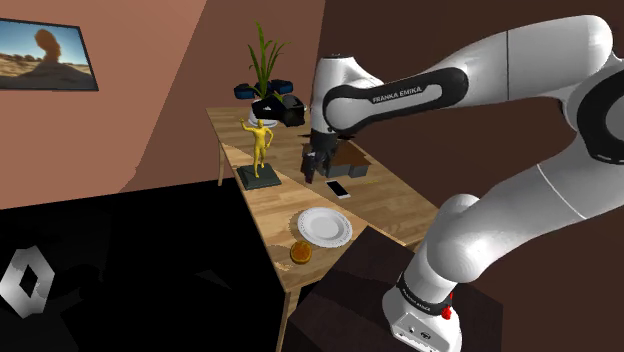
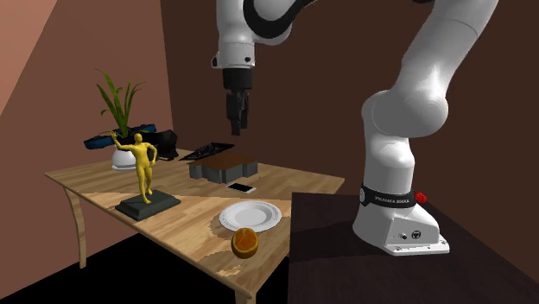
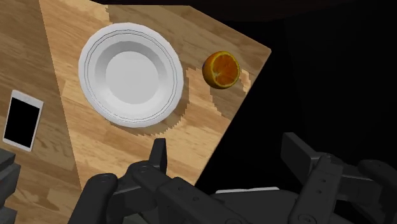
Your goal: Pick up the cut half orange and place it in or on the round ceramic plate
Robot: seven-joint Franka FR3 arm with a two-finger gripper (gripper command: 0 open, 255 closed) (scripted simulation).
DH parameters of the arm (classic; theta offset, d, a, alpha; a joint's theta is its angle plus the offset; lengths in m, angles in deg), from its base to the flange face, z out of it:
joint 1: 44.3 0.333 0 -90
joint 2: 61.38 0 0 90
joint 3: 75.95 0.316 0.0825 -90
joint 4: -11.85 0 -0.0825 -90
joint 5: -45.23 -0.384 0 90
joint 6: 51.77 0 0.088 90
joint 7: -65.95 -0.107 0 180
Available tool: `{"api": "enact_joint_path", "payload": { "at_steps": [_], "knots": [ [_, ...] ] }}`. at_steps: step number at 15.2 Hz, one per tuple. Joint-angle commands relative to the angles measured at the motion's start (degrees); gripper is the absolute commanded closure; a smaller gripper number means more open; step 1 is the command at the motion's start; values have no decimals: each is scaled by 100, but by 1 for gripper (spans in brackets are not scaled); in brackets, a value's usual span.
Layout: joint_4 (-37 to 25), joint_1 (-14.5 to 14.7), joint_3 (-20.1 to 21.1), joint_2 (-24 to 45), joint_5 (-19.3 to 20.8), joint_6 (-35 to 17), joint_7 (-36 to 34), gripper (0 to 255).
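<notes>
My claw [image 3: 225,145]: fingers wide apart, clasping nothing, touching nothing. It hangs in the air well above the wooden table [image 3: 57,38]. Table top: pale planks with a clear grain. Plate [image 3: 87,63]: round, white, smooth, with a shallow well and a ridged rim. Half orange [image 3: 221,69]: rounded rind, cut face showing bright orange segments. It lies near the table's corner, just beside the plate but not touching it.

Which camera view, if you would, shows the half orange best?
The wrist view: the half orange shows its cut face plainly, beside the plate. The shoulder and second exterior views show it smaller, its cut face unclear.
</notes>
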Motion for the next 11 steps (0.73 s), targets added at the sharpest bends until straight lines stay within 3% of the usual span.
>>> {"api": "enact_joint_path", "payload": {
  "at_steps": [1,11],
  "knots": [
    [136,3,14,324,30,-366,-32,0],
    [189,52,180,2355,262,-1936,-398,0]
  ]
}}
